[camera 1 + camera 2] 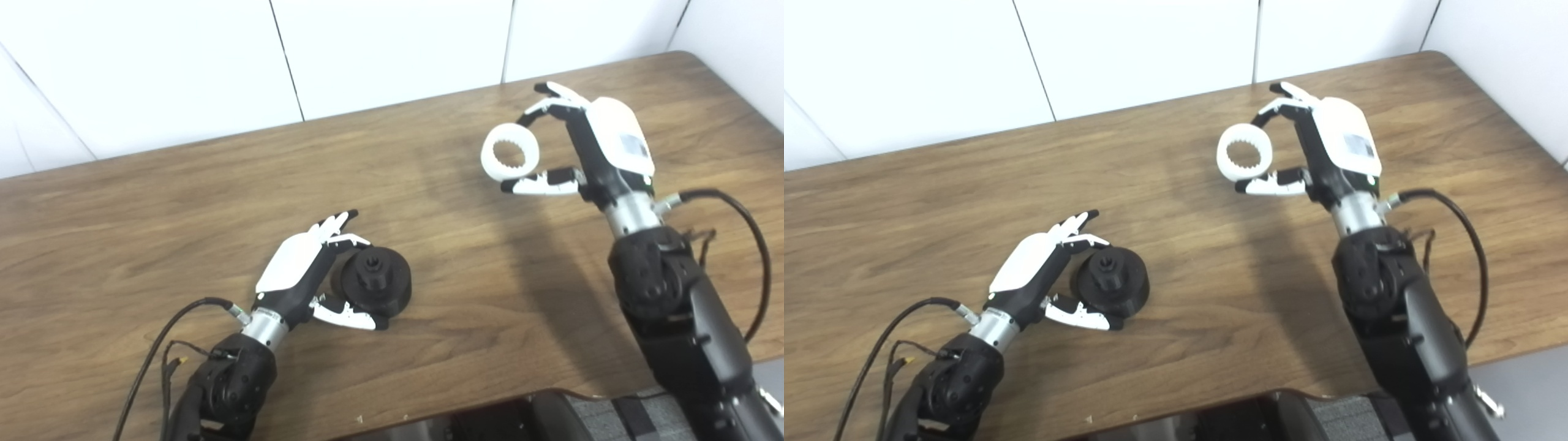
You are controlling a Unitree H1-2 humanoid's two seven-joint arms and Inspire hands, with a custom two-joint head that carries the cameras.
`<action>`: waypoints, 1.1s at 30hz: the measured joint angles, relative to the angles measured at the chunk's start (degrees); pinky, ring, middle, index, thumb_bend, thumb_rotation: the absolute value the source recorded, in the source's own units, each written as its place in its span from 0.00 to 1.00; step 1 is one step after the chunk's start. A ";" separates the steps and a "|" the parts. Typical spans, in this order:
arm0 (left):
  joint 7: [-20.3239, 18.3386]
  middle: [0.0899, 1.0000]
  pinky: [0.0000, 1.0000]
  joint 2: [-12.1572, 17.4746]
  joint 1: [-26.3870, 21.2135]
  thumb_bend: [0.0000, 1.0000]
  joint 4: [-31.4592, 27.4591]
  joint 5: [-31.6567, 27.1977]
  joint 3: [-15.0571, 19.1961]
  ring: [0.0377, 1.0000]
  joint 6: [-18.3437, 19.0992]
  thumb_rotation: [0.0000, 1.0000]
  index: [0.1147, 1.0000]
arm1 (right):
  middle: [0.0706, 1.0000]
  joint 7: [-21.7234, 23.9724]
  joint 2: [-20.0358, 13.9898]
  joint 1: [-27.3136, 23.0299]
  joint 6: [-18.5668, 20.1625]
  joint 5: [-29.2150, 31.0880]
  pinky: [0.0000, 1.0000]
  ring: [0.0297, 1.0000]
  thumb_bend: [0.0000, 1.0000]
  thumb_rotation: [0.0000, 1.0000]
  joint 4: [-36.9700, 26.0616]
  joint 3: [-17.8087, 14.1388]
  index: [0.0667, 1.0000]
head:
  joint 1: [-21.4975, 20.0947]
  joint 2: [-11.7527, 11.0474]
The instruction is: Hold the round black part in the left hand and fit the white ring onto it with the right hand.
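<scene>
- The left hand [306, 269] lay low on the table [184, 202], palm turned toward the black part [375, 282].
- Its fingers [337, 223] curled over the far side of that part and its thumb [343, 315] reached along the near side, so the hand cupped it; the fingers touched or nearly touched its rim, and a firm grip could not be told.
- The black part sat on the wood just right of the left palm, a round disc with a small raised hub at its middle, tilted a little so its face showed toward the cameras.
- The right hand [1323, 153] was raised above the table, well apart from the left hand, on the far right.
- It pinched the ring [1244, 152] between fingertips on top and thumb [1271, 184] beneath.
- The ring hung at the left of the right hand, clear of the table, its notched inner edge and open centre facing the cameras.
- Ring and black part were well apart, the ring farther back and to the right.
- Cables [735, 208] trailed from both wrists.
</scene>
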 measured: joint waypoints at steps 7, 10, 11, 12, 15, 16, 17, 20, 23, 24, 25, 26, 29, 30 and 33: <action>-0.14 1.00 1.00 -0.16 -0.07 0.94 -0.13 0.21 -0.03 1.00 0.52 0.33 0.55 | 0.85 0.51 2.28 4.39 -0.30 -0.40 0.74 0.82 0.76 0.24 -4.19 0.17 0.57 | 1.39 0.44; -0.14 1.00 1.00 -0.45 -0.11 0.94 -0.13 0.43 -0.10 1.00 0.66 0.33 0.55 | 0.85 0.79 2.92 4.74 -0.32 -0.41 0.77 0.83 0.76 0.24 -4.53 0.16 0.57 | 5.61 0.53; -0.14 1.00 1.00 -0.56 -0.12 0.94 -0.13 0.53 -0.15 1.00 0.70 0.33 0.55 | 0.85 0.89 2.98 4.83 -0.32 -0.39 0.78 0.83 0.76 0.24 -4.53 0.17 0.58 | 6.41 0.62; -0.13 1.00 1.00 -0.78 -0.14 0.94 -0.11 0.70 -0.25 1.00 0.72 0.33 0.55 | 0.85 1.00 2.98 4.97 -0.37 -0.30 0.77 0.83 0.76 0.24 -4.53 0.16 0.58 | 8.07 0.70; -0.07 1.00 1.00 -1.39 -0.29 0.94 -0.06 1.73 -0.72 1.00 0.79 0.35 0.55 | 0.85 1.00 2.98 5.52 -1.30 0.40 0.76 0.82 0.76 0.22 -4.52 0.05 0.58 | 9.75 0.88; -0.06 1.00 1.00 -1.72 -0.38 0.94 -0.05 2.08 -0.87 1.00 1.00 0.36 0.55 | 0.84 1.01 2.98 5.67 -1.74 0.85 0.73 0.81 0.77 0.21 -4.52 0.03 0.58 | 10.89 1.40; -0.08 1.00 1.00 -2.01 -0.46 0.94 0.00 2.31 -0.97 1.00 1.19 0.36 0.55 | 0.84 1.02 2.98 5.80 -2.04 1.04 0.72 0.80 0.77 0.21 -4.52 0.03 0.57 | 10.90 1.41; -0.18 1.00 1.00 -2.91 -0.57 0.94 0.05 2.75 -1.28 1.00 1.96 0.37 0.56 | 0.84 1.06 2.98 5.85 -2.57 1.43 0.68 0.78 0.77 0.21 -4.51 -0.09 0.57 | 11.51 2.11; -0.24 1.00 1.00 -3.15 -0.66 0.94 0.05 2.79 -1.29 1.00 2.57 0.37 0.56 | 0.84 1.29 2.97 5.85 -2.65 2.11 0.66 0.78 0.78 0.20 -4.50 -0.20 0.57 | 11.69 2.29; -0.24 1.00 1.00 -3.15 -0.66 0.94 0.05 2.79 -1.29 1.00 2.59 0.37 0.55 | 0.84 1.48 2.97 5.84 -2.72 2.28 0.66 0.78 0.78 0.20 -4.49 -0.18 0.57 | 11.78 2.29; -0.23 1.00 1.00 -3.15 -0.66 0.94 0.05 2.79 -1.29 1.00 2.59 0.37 0.55 | 0.84 1.60 2.97 5.84 -2.87 2.50 0.66 0.78 0.78 0.19 -4.47 -0.15 0.57 | 11.86 2.37; -0.21 1.00 1.00 -3.14 -0.66 0.94 0.05 2.80 -1.28 1.00 2.60 0.37 0.55 | 0.84 1.71 2.97 5.84 -3.23 2.77 0.66 0.79 0.78 0.19 -4.46 -0.08 0.56 | 11.78 2.46; -0.21 1.00 1.00 -3.13 -0.66 0.94 0.03 2.83 -1.28 1.00 2.68 0.37 0.56 | 0.84 2.22 2.98 5.84 -4.38 3.15 0.67 0.80 0.77 0.19 -4.47 0.36 0.56 | 11.60 2.55; -0.22 1.00 1.00 -3.13 -0.66 0.94 0.02 2.83 -1.28 1.00 2.70 0.37 0.56 | 0.84 2.51 2.98 5.84 -4.44 3.21 0.69 0.80 0.77 0.19 -4.48 0.59 0.57 | 11.51 2.55; -0.34 1.00 1.00 -3.11 -0.66 0.94 -0.08 2.83 -1.28 1.00 2.82 0.38 0.56 | 0.84 3.41 3.40 5.85 -4.47 3.41 0.75 0.82 0.78 0.17 -4.57 1.47 0.57 | 11.60 2.64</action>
